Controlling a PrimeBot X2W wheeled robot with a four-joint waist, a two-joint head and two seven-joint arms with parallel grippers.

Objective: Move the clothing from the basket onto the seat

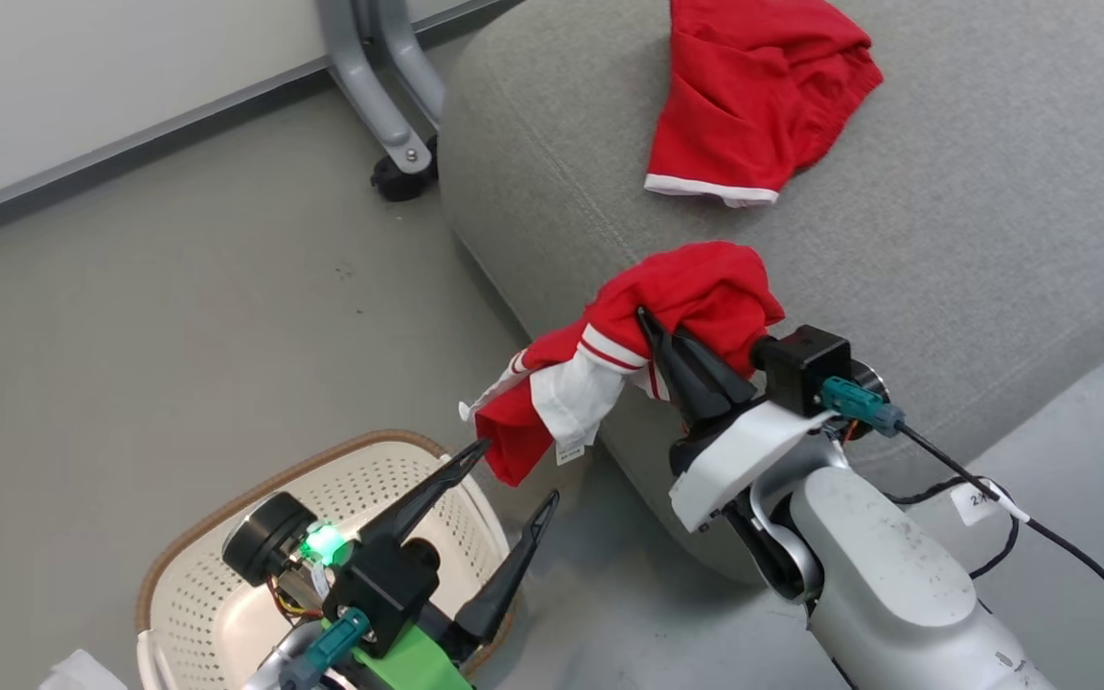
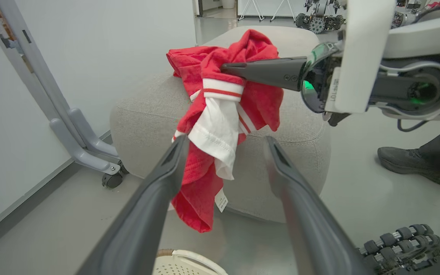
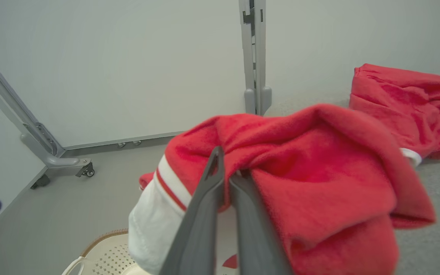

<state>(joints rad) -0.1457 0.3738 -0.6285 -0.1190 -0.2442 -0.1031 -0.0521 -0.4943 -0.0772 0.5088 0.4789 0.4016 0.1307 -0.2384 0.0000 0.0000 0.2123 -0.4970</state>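
Note:
The red shorts (image 1: 753,91) with white hem trim lie spread on the grey seat (image 1: 974,240). My right gripper (image 1: 653,331) is shut on the red-and-white top (image 1: 677,297), holding it at the seat's front corner; the top's white sleeve and red tail hang down over the edge toward the floor. In the right wrist view the fingers (image 3: 212,183) pinch a fold of the top (image 3: 311,168). My left gripper (image 1: 518,474) stands open over the cream basket (image 1: 197,594), just below the hanging tail, holding nothing. The left wrist view shows the top (image 2: 220,114) dangling between its spread fingers.
A grey wheeled frame leg (image 1: 389,105) stands by the seat's far corner, against the wall. A person's dark shoe (image 2: 414,164) rests on the floor right of the seat. The right arm's cable (image 1: 1041,537) trails over the floor.

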